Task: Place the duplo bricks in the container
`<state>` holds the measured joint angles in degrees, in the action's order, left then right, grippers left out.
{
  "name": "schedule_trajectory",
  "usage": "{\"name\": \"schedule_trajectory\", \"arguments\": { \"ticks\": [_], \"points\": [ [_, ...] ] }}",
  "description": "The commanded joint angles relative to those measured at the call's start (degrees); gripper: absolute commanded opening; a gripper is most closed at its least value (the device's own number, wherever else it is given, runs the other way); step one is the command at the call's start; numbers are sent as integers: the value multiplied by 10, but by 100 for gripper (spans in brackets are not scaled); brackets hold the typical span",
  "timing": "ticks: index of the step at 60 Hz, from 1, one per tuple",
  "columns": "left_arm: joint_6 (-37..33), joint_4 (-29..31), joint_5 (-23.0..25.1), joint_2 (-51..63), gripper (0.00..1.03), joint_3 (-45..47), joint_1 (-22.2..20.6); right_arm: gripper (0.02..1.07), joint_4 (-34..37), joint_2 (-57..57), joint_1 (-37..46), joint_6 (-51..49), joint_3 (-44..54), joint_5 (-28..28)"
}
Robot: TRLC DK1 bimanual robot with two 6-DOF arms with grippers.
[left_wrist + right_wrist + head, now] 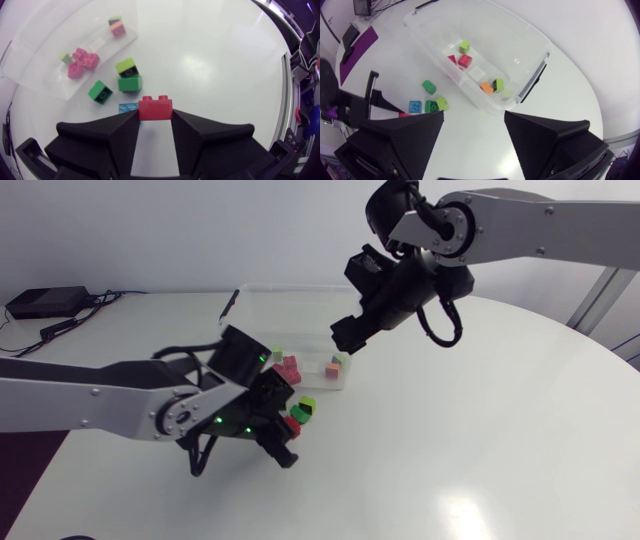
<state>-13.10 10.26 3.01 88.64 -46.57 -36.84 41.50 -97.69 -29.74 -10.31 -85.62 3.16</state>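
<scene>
Red brick point(155, 108) is pinched between the left claw's point(155, 122) tips, low centre of frame, prob. for lifting; green bricks point(129, 82) lie just ahead on the counter point(225, 75). Right claw point(474, 122) is held wide open & empty above the container point(420, 15), upper centre.

The bench point(500, 440) is smooth, glossy white; the container point(495, 35) clear plastic; the red brick point(155, 107) shiny plastic; the left pincer point(155, 120) matt black.
</scene>
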Motion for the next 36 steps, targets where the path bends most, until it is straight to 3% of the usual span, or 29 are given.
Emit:
{"name": "schedule_trajectory", "arguments": {
  "ticks": [1,16,36],
  "points": [
    [1,18,11,-60,26,-18,31,91,-7,29,-16,-10,32,5],
    [10,15,39,-126,27,-78,120,91,-42,32,-74,-24,99,19],
    [43,-89,41,-82,27,-135,179,91,-93,-58,-129,-36,114,5]
  ]
}}
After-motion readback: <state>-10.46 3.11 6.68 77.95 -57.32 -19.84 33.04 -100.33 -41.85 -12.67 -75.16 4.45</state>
